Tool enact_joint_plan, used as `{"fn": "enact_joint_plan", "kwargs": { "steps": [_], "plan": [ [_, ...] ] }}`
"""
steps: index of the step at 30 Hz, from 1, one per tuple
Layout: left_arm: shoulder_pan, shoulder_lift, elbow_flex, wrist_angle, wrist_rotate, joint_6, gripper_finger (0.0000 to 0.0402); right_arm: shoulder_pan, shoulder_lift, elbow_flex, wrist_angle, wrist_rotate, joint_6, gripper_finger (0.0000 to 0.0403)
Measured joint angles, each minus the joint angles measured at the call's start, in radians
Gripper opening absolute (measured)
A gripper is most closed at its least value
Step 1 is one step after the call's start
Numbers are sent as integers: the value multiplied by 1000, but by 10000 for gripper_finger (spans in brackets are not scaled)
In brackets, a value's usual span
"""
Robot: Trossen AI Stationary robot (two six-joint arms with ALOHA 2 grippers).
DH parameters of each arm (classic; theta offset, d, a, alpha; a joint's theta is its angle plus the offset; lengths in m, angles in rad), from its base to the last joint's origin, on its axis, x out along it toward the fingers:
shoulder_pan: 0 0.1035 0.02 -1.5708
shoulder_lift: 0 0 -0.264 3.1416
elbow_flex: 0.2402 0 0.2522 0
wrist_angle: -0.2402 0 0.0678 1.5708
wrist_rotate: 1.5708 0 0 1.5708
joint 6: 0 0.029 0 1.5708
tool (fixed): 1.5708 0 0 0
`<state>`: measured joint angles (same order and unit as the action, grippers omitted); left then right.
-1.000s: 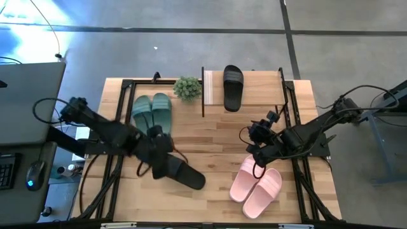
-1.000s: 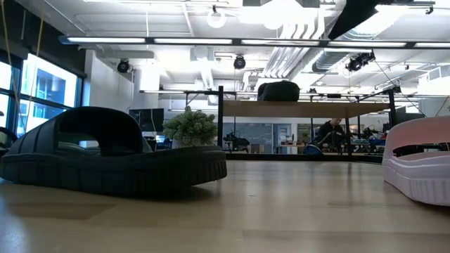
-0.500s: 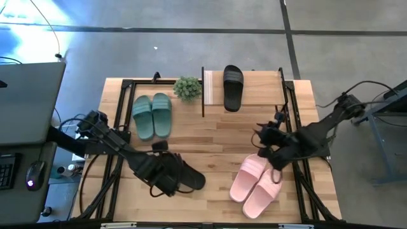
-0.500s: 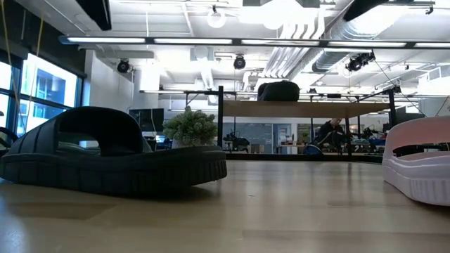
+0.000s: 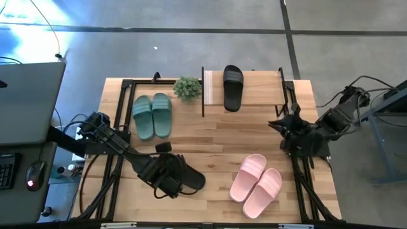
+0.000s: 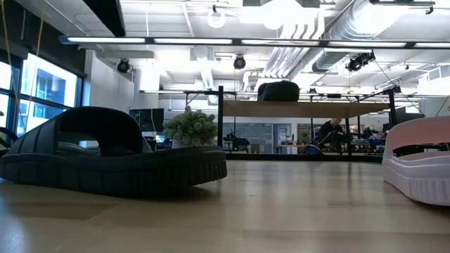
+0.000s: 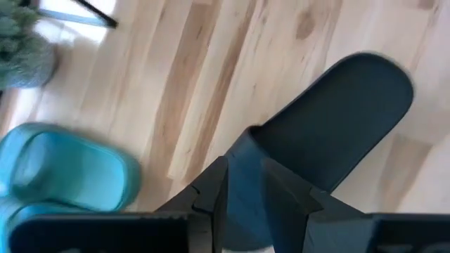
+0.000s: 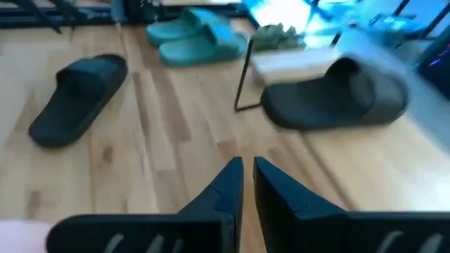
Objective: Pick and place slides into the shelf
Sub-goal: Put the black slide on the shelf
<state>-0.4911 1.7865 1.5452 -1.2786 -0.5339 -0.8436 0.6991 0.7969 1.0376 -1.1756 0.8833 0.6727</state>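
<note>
left claw [image 7: 242, 186]: part open, empty, above black slide [image 5: 187, 175] on table, well in front of shelf [image 5: 254, 89] | right claw [image 8: 246, 176]: nearly shut, empty, beside shelf's right front corner | second black slide [image 5: 233, 87]: on shelf | teal pair [image 5: 152, 114]: left of shelf | pink pair [image 5: 256, 184]: in front of shelf

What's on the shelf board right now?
One black slide lies on the shelf, toward its left end. The rest of the board shows bare; nothing visible beneath the slide.
</note>
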Motion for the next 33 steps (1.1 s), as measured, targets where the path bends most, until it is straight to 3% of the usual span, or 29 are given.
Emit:
{"fn": "enact_joint_plan", "kwargs": {
  "steps": [5,9,18,26,33],
  "plan": [
    [14,30,-23,33,26,0,72,5,-179,-203,113,-51,-8,23],
    [47,53,-21,50,97,-28,72,3,-260,-278,134,-60,-22,24],
    [101,85,-21,70,387,-108,72,3,-287,-262,128,-88,-50,24],
    [135,99,-19,56,420,-217,72,3,-287,-261,127,-103,-63,24],
    [137,100,-20,211,450,-236,72,3,-287,-261,130,-109,-72,24]
  ]
}}
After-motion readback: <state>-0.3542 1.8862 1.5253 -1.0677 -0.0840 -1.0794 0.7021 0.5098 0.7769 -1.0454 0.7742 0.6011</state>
